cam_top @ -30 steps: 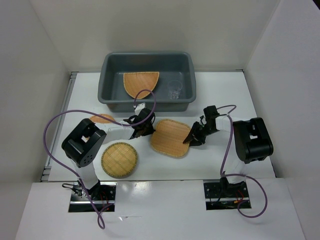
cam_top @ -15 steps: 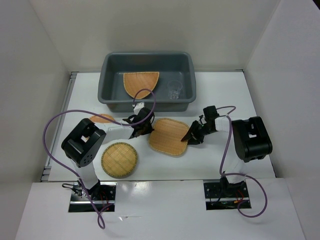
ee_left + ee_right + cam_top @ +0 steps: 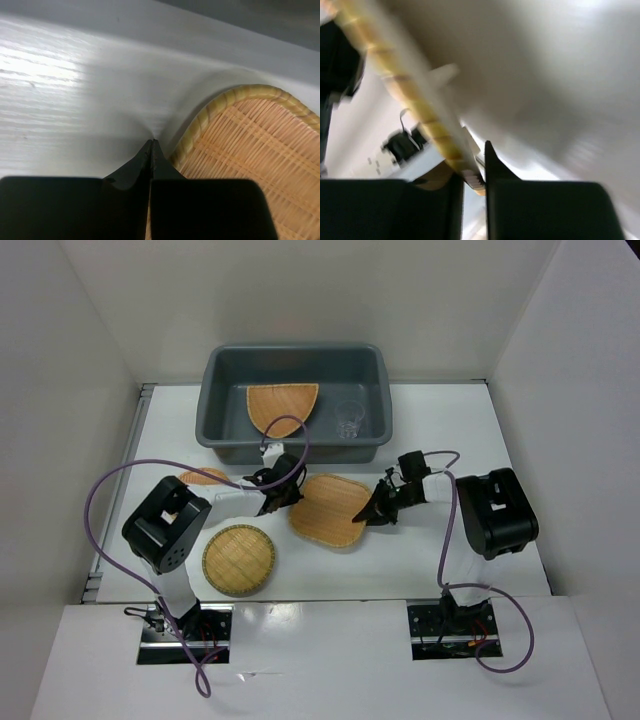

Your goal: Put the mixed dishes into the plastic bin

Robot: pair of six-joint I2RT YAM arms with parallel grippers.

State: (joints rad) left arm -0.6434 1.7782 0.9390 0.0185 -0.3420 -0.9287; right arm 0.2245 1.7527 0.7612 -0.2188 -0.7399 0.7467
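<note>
The rounded square wicker tray (image 3: 328, 508) lies mid-table, tilted. My right gripper (image 3: 374, 513) is shut on its right rim; the right wrist view shows the woven rim (image 3: 412, 102) pinched between the jaws (image 3: 474, 167). My left gripper (image 3: 286, 491) is shut and empty, its tips (image 3: 152, 145) on the table beside the tray's left corner (image 3: 240, 145). The fan-shaped tray (image 3: 283, 407) and the clear glass cup (image 3: 349, 421) sit inside the dark grey plastic bin (image 3: 222, 360). One round tray (image 3: 238, 560) lies near the left arm. A second round tray (image 3: 204, 477) is partly hidden behind that arm.
White walls close in the table on the left, back and right. The left arm's purple cable (image 3: 120, 480) loops over the left side of the table. The right arm's base link (image 3: 497, 512) stands right of the square tray.
My right gripper has moved left with the square tray's rim in it, and the tray has slid left toward the left gripper. The left gripper has shifted slightly toward the bin.
</note>
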